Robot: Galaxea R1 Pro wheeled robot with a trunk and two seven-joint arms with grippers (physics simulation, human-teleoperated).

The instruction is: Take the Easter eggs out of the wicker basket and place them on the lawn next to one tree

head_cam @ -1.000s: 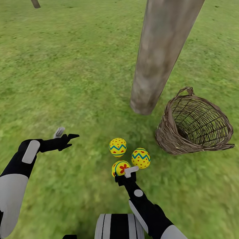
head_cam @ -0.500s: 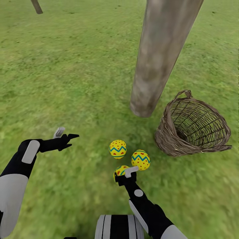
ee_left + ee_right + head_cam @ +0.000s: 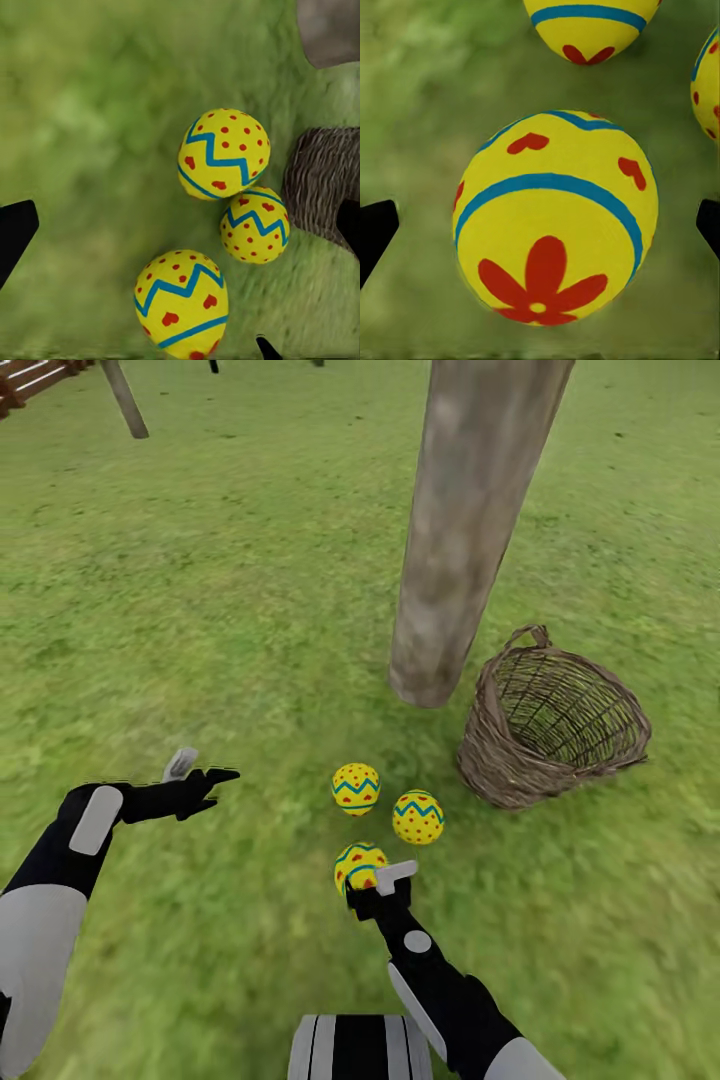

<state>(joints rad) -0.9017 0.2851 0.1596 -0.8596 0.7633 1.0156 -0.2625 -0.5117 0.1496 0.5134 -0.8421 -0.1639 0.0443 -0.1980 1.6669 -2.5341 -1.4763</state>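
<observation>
Eggs (image 3: 387, 825) are laid on the lawn (image 3: 200, 610) beside the tree (image 3: 460, 550), the basket (image 3: 550, 730) seemingly emptied, with both grippers' fingers (image 3: 395, 876) spread, nothing pinched.

— What did the robot's arms look like?

— The left arm (image 3: 60, 880) had a smooth, pale grey-white forearm shell, then a black wrist section bearing a rounded light-grey oblong patch. The right arm (image 3: 450, 1000) matched it: black casing, a slim grey-white panel along its side and a small round grey-white cap near the wrist.

— And the claws?

— The left claw (image 3: 195, 772) was black with one pale grey piece and two black, pointed fingers. The right claw (image 3: 385, 882) had a black base and a pale grey piece on top.

— Anything of the body?

— A rounded trunk top (image 3: 360, 1048), striped in black and grey-white bands.
</observation>
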